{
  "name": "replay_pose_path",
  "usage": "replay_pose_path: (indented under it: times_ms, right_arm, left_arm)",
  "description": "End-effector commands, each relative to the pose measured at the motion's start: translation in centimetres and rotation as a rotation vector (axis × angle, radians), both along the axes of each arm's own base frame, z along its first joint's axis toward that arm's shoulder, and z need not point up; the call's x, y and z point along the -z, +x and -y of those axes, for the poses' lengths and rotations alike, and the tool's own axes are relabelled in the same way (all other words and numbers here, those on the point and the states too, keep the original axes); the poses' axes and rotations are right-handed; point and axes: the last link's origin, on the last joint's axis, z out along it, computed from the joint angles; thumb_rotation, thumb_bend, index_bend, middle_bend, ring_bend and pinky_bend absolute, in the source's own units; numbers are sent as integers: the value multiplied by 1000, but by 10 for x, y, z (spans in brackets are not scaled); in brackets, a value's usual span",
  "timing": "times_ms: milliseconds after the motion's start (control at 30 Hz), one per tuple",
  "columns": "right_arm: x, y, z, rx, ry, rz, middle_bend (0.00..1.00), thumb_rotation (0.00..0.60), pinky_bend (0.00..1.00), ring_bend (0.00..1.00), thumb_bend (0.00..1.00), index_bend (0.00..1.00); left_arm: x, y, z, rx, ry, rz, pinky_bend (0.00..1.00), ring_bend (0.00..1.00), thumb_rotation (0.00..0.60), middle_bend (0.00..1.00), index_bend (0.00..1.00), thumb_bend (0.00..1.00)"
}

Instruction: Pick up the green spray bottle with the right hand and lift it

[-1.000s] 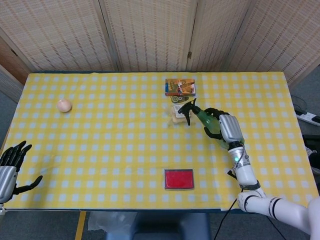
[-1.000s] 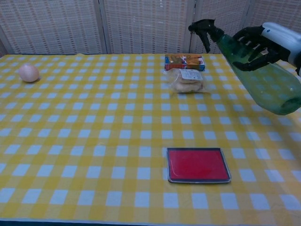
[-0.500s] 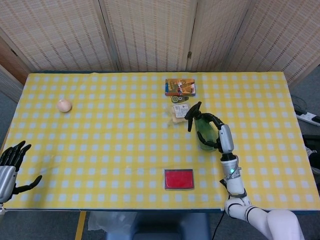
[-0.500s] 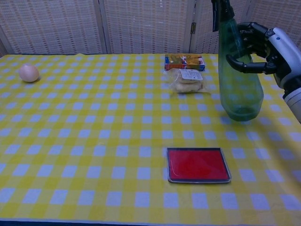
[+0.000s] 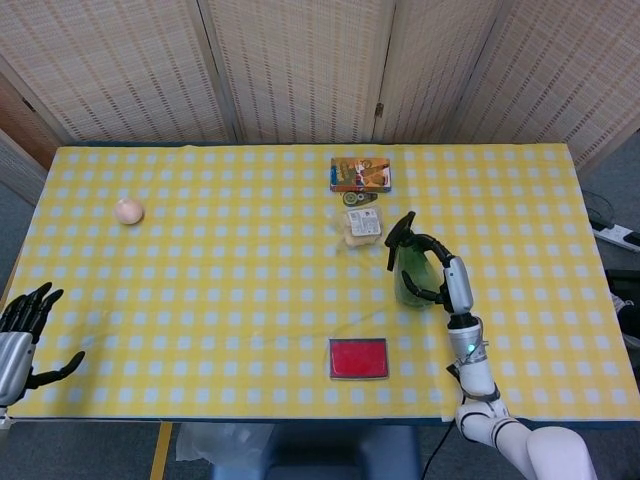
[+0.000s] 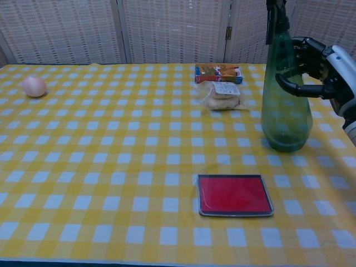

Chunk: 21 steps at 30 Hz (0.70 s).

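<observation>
- My right robot hand (image 6: 320, 67) has its dark fingers (image 6: 289, 86) wrapped around the upper body of the green spray bottle (image 6: 286, 105); it holds the bottle.
- The bottle stands upright now, base on or just above the worktop (image 6: 111, 167) (I cannot tell from either view whether it touches the cloth). A second ago it was tilted hard, nozzle pointing left and base swung out to the right; half a second ago it was nearly upright.
- In the head view the bottle (image 5: 410, 275) sits right of centre, near the plastic snack bag (image 5: 360, 226) and beyond the red tray (image 5: 357, 358). It has shifted toward the front edge since the first earlier frame.
- Its black trigger top (image 6: 276, 16) reaches the upper edge of the chest view.
- My left robot hand (image 5: 20, 335) rests at the near-left corner, fingers spread and holding nothing, in the same place as before.
- The egg (image 6: 34, 86), the orange box (image 6: 218, 72) at the far side and the snack bag just in front of it have not moved.
</observation>
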Motion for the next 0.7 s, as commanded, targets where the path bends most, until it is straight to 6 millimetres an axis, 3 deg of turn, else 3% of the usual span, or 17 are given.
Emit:
replay_pose_path:
  times_ms: [33,233,367,433,700]
  right_arm:
    - [-2,-6,-5,1,11,3,410,600,440,463,409,406]
    - [-6,-16,-15,-5,39,-18,359,600,388,410,409,332]
    - [-10,-20,-19,-2,71,-38,197,600,222,261,408,85]
    - [-14,-21,-22,1,63,-42,151,600,177,222,409,15]
    - [-23,-26,-33,25,73,-48,121,600,114,189,409,0]
  left_arm:
    - [0,1,1,5,4,-2,30,9,500,14,0,305]
    - [0,2,1,5,8,6,32,9,501,14,0,289]
    - [1,2,2,11,7,6,32,10,500,14,0,276]
    - [1,2,2,9,5,4,32,11,501,14,0,272]
    - [2,4,3,17,-1,-4,31,11,501,14,0,267]
